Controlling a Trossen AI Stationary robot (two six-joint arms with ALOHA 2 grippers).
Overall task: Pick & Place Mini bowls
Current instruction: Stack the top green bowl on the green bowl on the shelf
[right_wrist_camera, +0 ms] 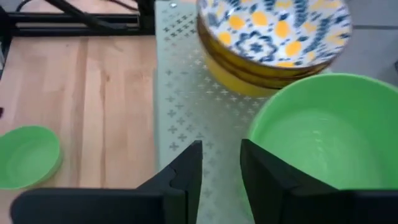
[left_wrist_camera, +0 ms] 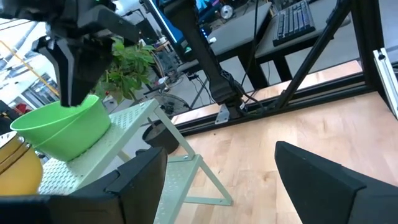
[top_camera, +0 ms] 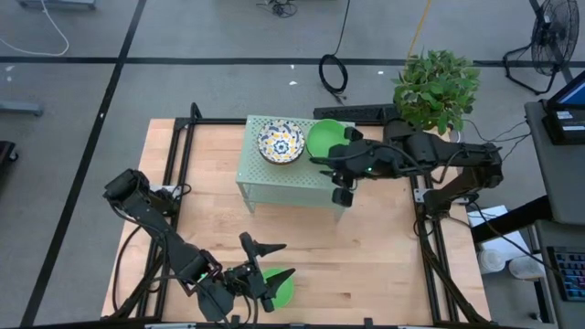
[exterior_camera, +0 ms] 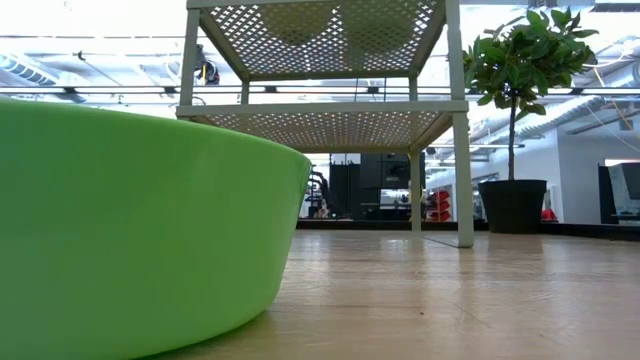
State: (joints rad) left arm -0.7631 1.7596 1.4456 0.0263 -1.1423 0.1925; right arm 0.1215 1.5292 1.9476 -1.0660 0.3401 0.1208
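The green bowl (top_camera: 324,137) on the stand (top_camera: 283,178) looks like thin plastic to me: light, stiff, smooth-walled, so probably a bit slippery. I'd pinch it over the rim, one finger inside and one outside, since the rounded wall gives nothing else to hold. The patterned stack (right_wrist_camera: 273,37) right beside it, also on the stand, looks heavier and could chip if knocked, so any lift should go away from it.

Looks-wise: the plain one is bright green and deep with a thin lip. The patterned ones are white inside with blue and yellow flowers, yellow outside, and nested. I can't tell exactly how many are in the stack.

The right gripper (right_wrist_camera: 221,165) hangs over the stand's top at the green bowl's edge, fingers a narrow gap apart with nothing between them, so it isn't grasping anything. From the wrist view both fingers look to sit just outside the rim, not straddling it.

Another green bowl (top_camera: 279,288) sits on the table (top_camera: 384,265), well away from the stand toward the near edge. The left gripper (top_camera: 270,260) is high above it, fingers spread wide, released.
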